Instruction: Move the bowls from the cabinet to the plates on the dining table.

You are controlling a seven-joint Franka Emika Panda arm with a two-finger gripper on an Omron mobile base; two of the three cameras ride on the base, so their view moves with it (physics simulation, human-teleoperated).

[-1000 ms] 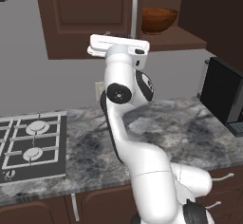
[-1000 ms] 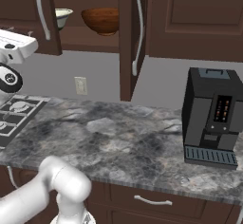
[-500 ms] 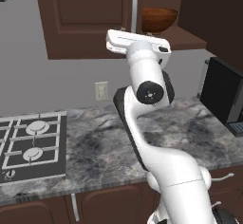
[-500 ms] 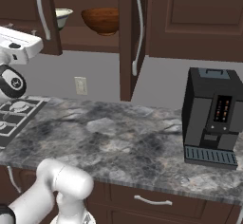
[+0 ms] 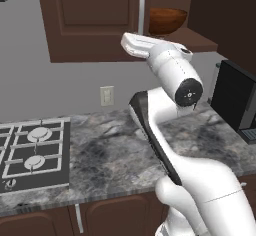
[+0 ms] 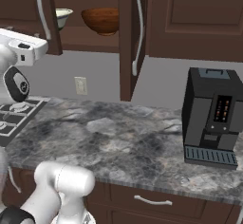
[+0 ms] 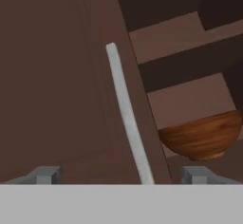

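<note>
The claw (image 7: pixel 121 174) is spread wide, holding nothing. Ahead and to its right, the brown bowl (image 7: pixel 203 137) sits on the cabinet (image 7: pixel 52 76) shelf. Hard and slippery, probably; best pinched at the rim.

Open cabinet (image 6: pixel 95 38) with shelf mouth free in front of the brown bowl (image 6: pixel 100 20), door edge and silver bar handle (image 7: pixel 127 116) standing between the spread fingertips (image 7: pixel 45 174), green-sided bowl (image 6: pixel 61 17) further along the shelf, coffee machine (image 6: pixel 211 116) blocking the worktop's right end.
</note>
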